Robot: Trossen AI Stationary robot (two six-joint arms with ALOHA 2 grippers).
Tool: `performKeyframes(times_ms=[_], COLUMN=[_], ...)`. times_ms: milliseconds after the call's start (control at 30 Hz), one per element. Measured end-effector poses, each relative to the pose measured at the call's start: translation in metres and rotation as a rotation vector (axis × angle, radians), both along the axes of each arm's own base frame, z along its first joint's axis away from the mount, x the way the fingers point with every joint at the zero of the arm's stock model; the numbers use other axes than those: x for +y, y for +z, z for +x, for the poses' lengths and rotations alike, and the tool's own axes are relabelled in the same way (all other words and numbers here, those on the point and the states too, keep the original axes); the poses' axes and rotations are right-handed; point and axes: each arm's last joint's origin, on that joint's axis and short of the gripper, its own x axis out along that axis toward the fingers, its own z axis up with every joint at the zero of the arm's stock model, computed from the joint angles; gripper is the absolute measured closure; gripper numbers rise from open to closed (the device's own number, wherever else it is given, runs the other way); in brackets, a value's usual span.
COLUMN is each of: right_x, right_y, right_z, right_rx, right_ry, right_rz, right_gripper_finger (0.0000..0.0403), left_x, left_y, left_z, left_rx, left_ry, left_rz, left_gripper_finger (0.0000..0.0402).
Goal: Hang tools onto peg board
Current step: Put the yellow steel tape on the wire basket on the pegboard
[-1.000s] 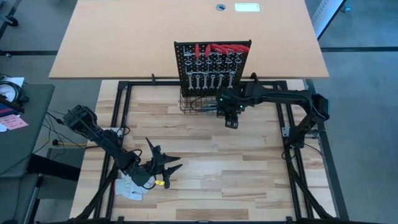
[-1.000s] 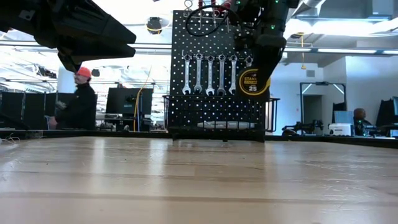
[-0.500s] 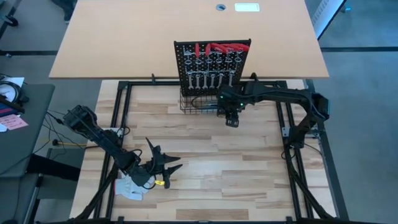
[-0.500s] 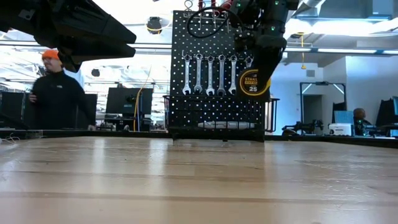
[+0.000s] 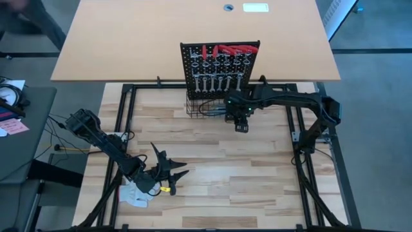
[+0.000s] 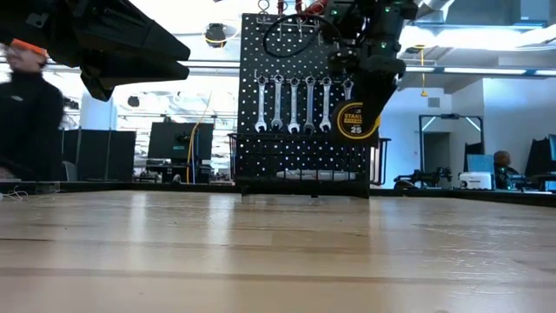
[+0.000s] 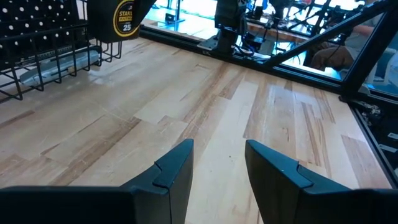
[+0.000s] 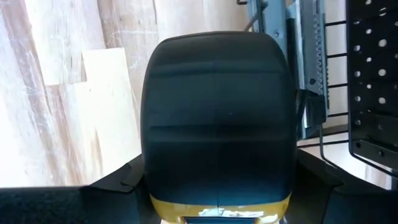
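The peg board (image 5: 219, 64) stands upright at the table's far edge. A row of silver wrenches (image 6: 293, 104) hangs on its hooks, with red-handled pliers (image 5: 222, 49) above them. A wire basket (image 5: 203, 108) runs along its base. My right gripper (image 5: 239, 120) is in front of the board's right side, shut on the yellow-black tape measure (image 6: 352, 119), which is above the basket (image 8: 323, 93). My left gripper (image 5: 177, 171) stands open over the table's near left with nothing between its fingers (image 7: 174, 168). My right gripper pinches the tape measure's case (image 8: 155, 168) between its two fingers, one on each flat face. The fingers (image 6: 375, 83) come from above, pointing steeply down. The tape measure hangs below them, clear of the table, with its labelled face toward the near edge and its black rounded back (image 8: 217, 106) toward the wrist camera.
White gloves (image 5: 135, 195) lie at the near left, under my left arm, with a small yellow thing (image 5: 166, 189) beside them. Grey tools (image 7: 56, 65) lie in the basket. The bare wooden table top (image 5: 257, 174) stretches between the two arms. A person (image 6: 26, 113) shows in the room behind.
A person in the room behind the table has walked across toward the left of the low view. Both grippers have kept their places.
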Motion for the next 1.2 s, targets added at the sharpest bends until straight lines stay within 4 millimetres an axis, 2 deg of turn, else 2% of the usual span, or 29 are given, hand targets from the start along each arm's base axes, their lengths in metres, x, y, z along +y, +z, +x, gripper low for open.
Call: performKeyframes(times_ms=[267,467,833,1033,1200], right_x=[-0.007,-0.004,0.003,0.017,0.050], right_y=[-0.002,-0.001,0.023,0.039,0.042], right_z=[-0.002,-0.002,0.005,0.008,0.011], right_rx=[-0.013,-0.006,-0.037,-0.037,0.003], right_ry=[-0.008,0.007,0.035,0.057,0.125], right_rz=[0.007,0.002,-0.018,-0.022,-0.021], right_gripper_finger=[0.0160,0.0160,0.0160,0.0160,0.0160], left_x=[0.000,0.000,0.000,0.000,0.000], left_y=[0.000,0.000,0.000,0.000,0.000], left_z=[0.000,0.000,0.000,0.000,0.000], left_rx=[0.000,0.000,0.001,0.001,0.001], left_ry=[-0.001,-0.001,-0.001,-0.002,-0.002], left_rz=[0.000,0.000,0.006,0.006,0.006], left_gripper_finger=[0.0261,0.0261,0.0261,0.0261,0.0261])
